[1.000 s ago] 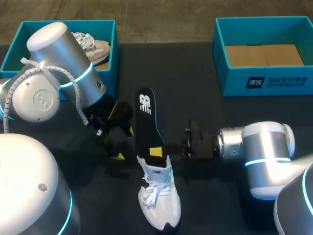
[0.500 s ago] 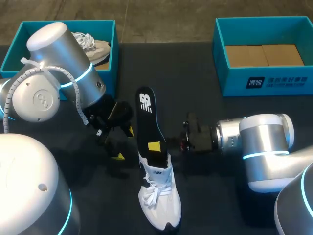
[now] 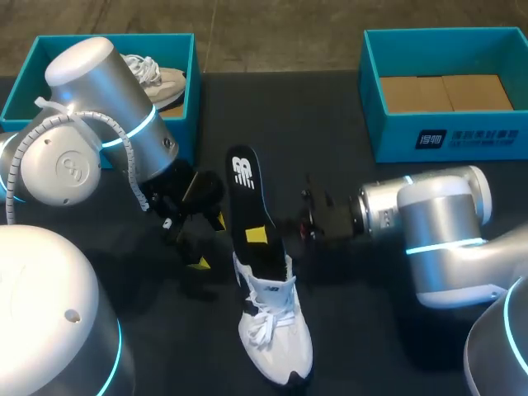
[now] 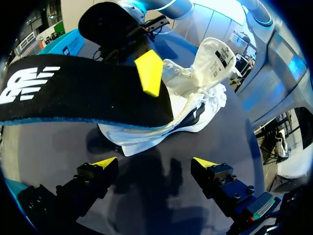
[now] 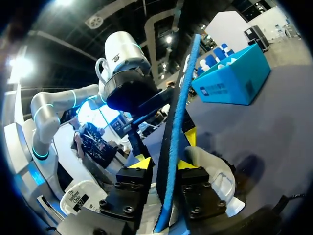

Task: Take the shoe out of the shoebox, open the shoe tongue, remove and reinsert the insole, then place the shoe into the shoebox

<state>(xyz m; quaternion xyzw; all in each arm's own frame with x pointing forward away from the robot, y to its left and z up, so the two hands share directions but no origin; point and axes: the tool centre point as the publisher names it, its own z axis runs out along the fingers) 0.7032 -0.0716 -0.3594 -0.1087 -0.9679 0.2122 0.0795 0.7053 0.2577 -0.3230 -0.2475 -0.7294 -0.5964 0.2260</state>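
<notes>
You cannot see the lower end of the long black foam insole (image 3: 244,198); it sits inside the white laced sneaker (image 3: 272,330). Your silver left arm (image 3: 99,82) hides most of the beige shoe (image 3: 169,82).

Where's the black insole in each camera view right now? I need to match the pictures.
Head view: the black foam insole stands mid-table, its lower end in the white lace-up sneaker.
Left wrist view: ahead of the open left gripper, over the sneaker.
Right wrist view: edge-on, clamped in the right gripper.
Shared landmark: the sneaker.
</notes>
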